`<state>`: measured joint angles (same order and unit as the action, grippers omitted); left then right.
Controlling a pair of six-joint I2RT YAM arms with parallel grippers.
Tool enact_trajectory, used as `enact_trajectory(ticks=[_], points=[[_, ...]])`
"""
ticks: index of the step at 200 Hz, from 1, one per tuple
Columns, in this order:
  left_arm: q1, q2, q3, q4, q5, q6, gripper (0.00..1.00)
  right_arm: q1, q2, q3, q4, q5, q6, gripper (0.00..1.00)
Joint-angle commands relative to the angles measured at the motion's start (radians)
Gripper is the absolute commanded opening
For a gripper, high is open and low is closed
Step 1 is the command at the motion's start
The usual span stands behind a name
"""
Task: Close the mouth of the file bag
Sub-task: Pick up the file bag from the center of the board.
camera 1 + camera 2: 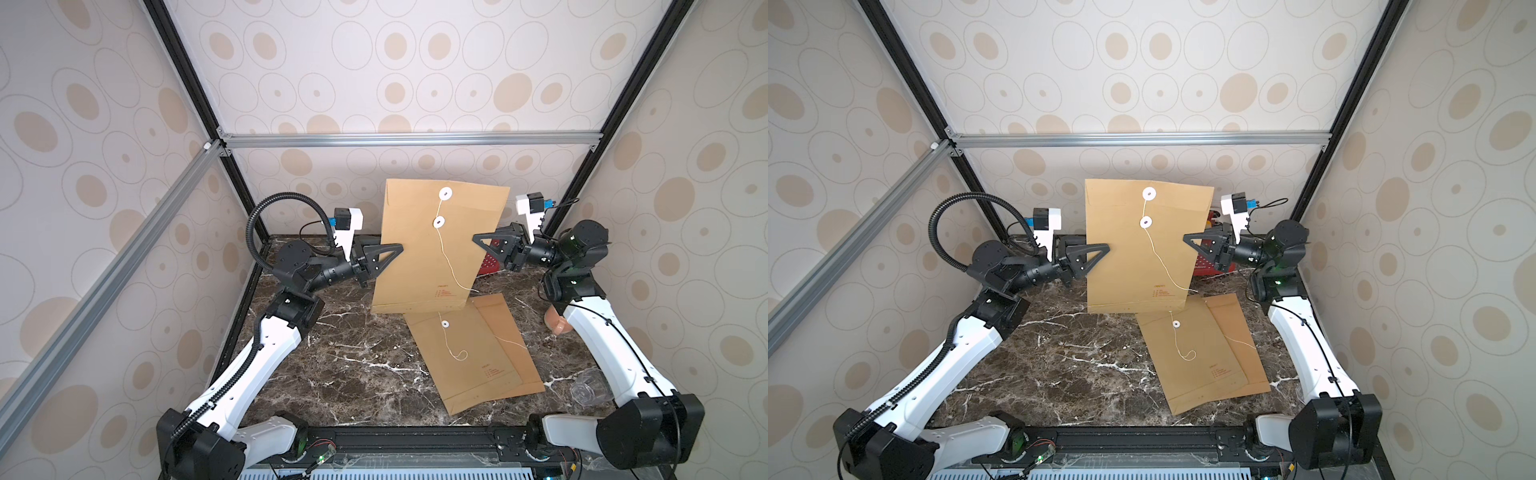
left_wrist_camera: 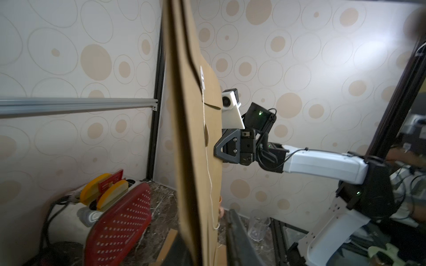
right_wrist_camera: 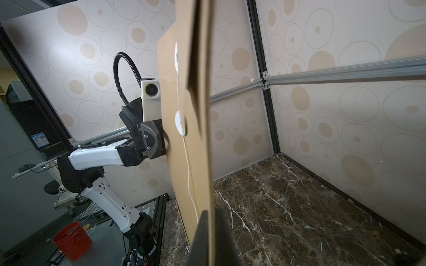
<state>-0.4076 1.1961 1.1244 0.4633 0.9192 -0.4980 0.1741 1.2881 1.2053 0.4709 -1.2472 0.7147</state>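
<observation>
A brown file bag (image 1: 419,266) (image 1: 1129,266) hangs upright in the air above the back of the table. Its flap is folded down, with a white disc (image 1: 445,193) on the flap and a second one (image 1: 439,222) below it. A thin string (image 1: 451,266) runs between the discs and trails loose down the front. My right gripper (image 1: 476,239) (image 3: 211,213) is shut on the bag's right edge. My left gripper (image 1: 399,249) (image 2: 207,235) straddles the left edge with its jaws apart, a small gap showing beside the paper (image 2: 196,161).
Two more brown file bags (image 1: 469,365) (image 1: 505,328) lie overlapped on the marble table (image 1: 332,374). A red perforated basket (image 1: 490,264) (image 2: 119,221) stands behind the held bag. A peach cup (image 1: 557,324) and a clear glass (image 1: 588,388) sit by the right arm.
</observation>
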Motion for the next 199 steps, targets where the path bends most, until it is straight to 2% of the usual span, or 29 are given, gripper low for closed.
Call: enact_trajectory(ticks=[1,25,44,73,104,130,137,138,140,141,142,143,147,156,174,187,199], points=[[0.0,0.02,0.066,-0.03,0.045,0.007,0.39,0.005,-0.018,0.033,-0.041,-0.013,-0.041,0.0],[0.001,0.022,0.084,-0.044,0.037,0.018,0.31,0.005,-0.032,0.037,-0.108,-0.015,-0.088,0.0],[0.0,0.023,0.097,-0.069,0.034,0.038,0.17,0.005,-0.038,0.043,-0.178,-0.018,-0.141,0.0],[0.001,0.031,0.113,-0.111,0.024,0.059,0.17,0.005,-0.041,0.05,-0.255,-0.024,-0.198,0.0],[0.001,0.048,0.126,-0.135,0.03,0.059,0.01,0.005,-0.044,0.05,-0.279,-0.022,-0.216,0.0],[0.0,0.056,0.135,-0.157,0.043,0.075,0.0,0.005,-0.055,0.04,-0.302,0.009,-0.237,0.0],[0.001,0.054,0.134,-0.154,0.042,0.087,0.0,0.005,-0.06,0.037,-0.328,0.028,-0.256,0.1],[0.0,0.054,0.134,-0.154,0.041,0.088,0.0,0.005,-0.062,0.036,-0.338,0.031,-0.265,0.14],[0.0,0.053,0.133,-0.152,0.04,0.091,0.0,0.005,-0.062,0.036,-0.342,0.035,-0.269,0.16],[0.0,0.052,0.132,-0.151,0.039,0.092,0.0,0.005,-0.065,0.035,-0.351,0.039,-0.278,0.21],[0.0,0.052,0.132,-0.151,0.038,0.093,0.0,0.005,-0.065,0.035,-0.351,0.039,-0.278,0.21],[0.001,0.051,0.131,-0.15,0.037,0.094,0.0,0.005,-0.067,0.033,-0.36,0.044,-0.286,0.26],[0.0,0.047,0.13,-0.146,0.03,0.095,0.0,0.005,-0.072,0.028,-0.373,0.055,-0.303,0.34],[0.001,0.04,0.127,-0.143,0.016,0.104,0.0,0.005,-0.091,0.007,-0.402,0.09,-0.344,0.45],[0.001,0.027,0.132,-0.14,0.012,0.118,0.0,0.004,-0.147,-0.067,-0.433,0.181,-0.429,0.54],[-0.002,0.013,0.124,-0.123,0.011,0.157,0.0,0.004,-0.189,-0.136,-0.398,0.223,-0.453,0.56],[-0.005,-0.011,0.081,-0.035,-0.019,0.182,0.0,0.004,-0.221,-0.186,-0.391,0.256,-0.488,0.57]])
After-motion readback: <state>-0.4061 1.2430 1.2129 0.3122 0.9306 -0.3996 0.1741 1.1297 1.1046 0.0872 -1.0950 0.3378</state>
